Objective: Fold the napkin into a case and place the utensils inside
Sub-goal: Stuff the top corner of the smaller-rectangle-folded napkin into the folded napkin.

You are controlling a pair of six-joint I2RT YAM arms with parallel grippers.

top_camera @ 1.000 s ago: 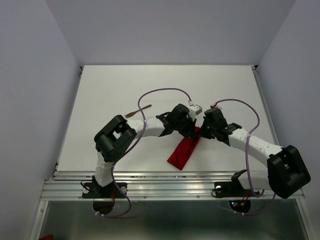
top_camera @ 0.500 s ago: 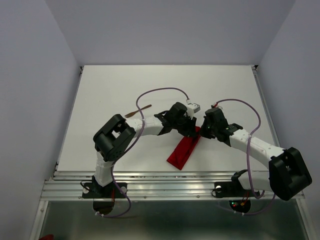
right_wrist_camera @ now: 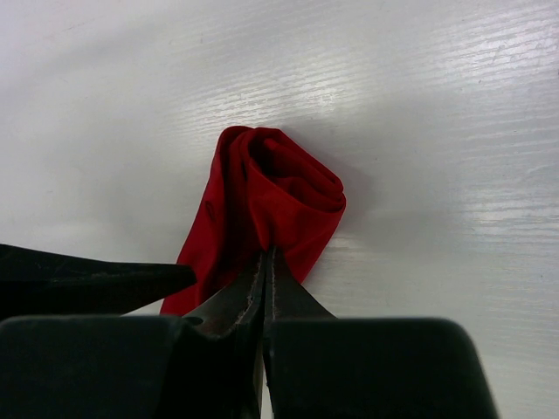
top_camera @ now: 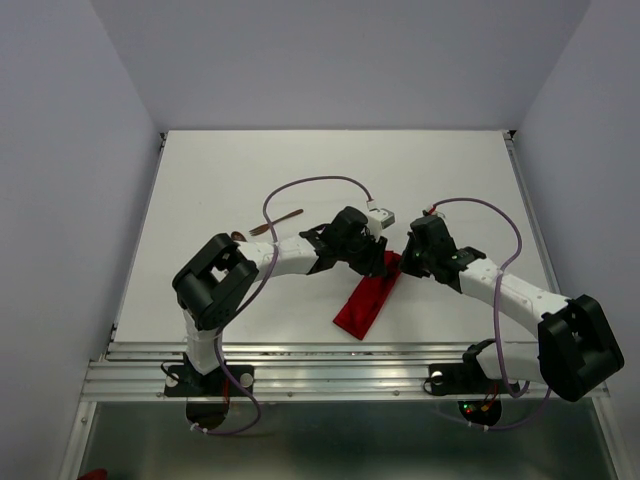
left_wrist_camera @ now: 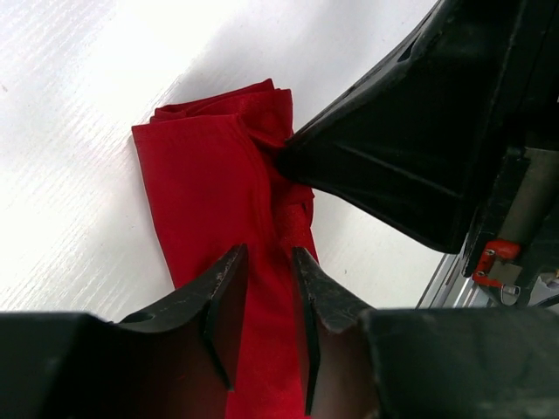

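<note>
The red napkin, folded into a narrow case (top_camera: 364, 300), lies slanted on the table between the arms. Its far end is bunched open in the right wrist view (right_wrist_camera: 279, 188). My right gripper (right_wrist_camera: 265, 255) is shut on a fold at that end; in the top view it (top_camera: 401, 264) sits at the case's far tip. My left gripper (left_wrist_camera: 266, 257) is open just above the case (left_wrist_camera: 205, 188), one finger on each side of a crease, right beside the right gripper's fingers (left_wrist_camera: 349, 161). A dark wooden utensil (top_camera: 277, 221) lies far left of the case, and a second brown piece (top_camera: 237, 236) shows beside the left arm.
The white table (top_camera: 450, 170) stretches behind the arms. Purple cables loop above both wrists (top_camera: 320, 185). The metal rail (top_camera: 330, 375) runs along the near edge. One left finger (right_wrist_camera: 87, 284) shows at the left of the right wrist view.
The left arm's elbow has swung left and its wrist shifted slightly left, uncovering the second brown piece. The right gripper stays shut on the case's far end. The case has not moved.
</note>
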